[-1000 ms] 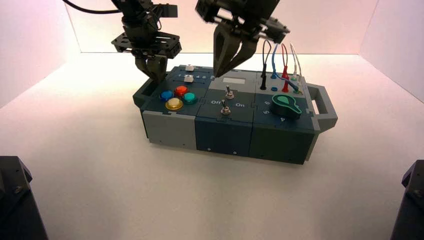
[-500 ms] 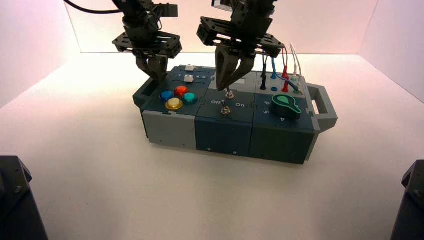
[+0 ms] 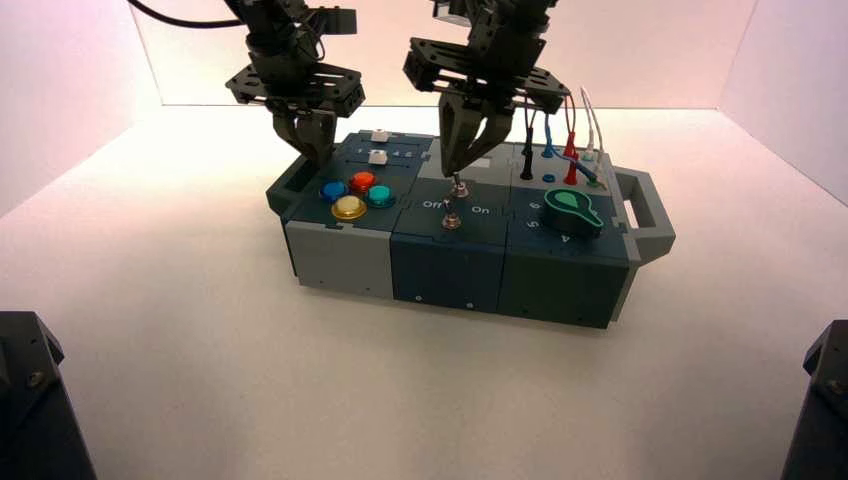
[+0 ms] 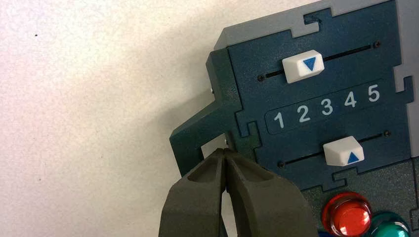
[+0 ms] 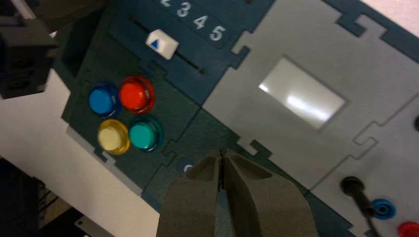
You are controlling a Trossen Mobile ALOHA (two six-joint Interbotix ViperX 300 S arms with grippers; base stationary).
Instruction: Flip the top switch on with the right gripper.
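The right arm (image 3: pixel 505 40) comes in from the far side of the box (image 3: pixel 447 270), above its middle, and hangs down with its wide crossbar level over the grey panel. Below that, the right gripper (image 3: pixel 450 165) points down and slightly toward the box's near side, its two tapered fingers brought together at the tips, with nothing between them. The tips sit just beside the top switch (image 3: pixel 460 188), toward ten o'clock from it; whether they touch the lever is hard to say, since in the right wrist view the fingers themselves cover that spot.

The top switch stands in the dark middle panel, with the lower switch (image 3: pixel 451 220) near it toward six o'clock. The green knob (image 3: pixel 571 212) lies toward four o'clock from the top switch, and the red button (image 3: pixel 362 182), one of a cluster of four with the blue (image 3: pixel 333 191), yellow (image 3: pixel 348 207) and green (image 3: pixel 381 196) ones, toward nine o'clock.

The left gripper (image 4: pixel 223 150) is parked over the handle at the box's left end, fingertips together and holding nothing.
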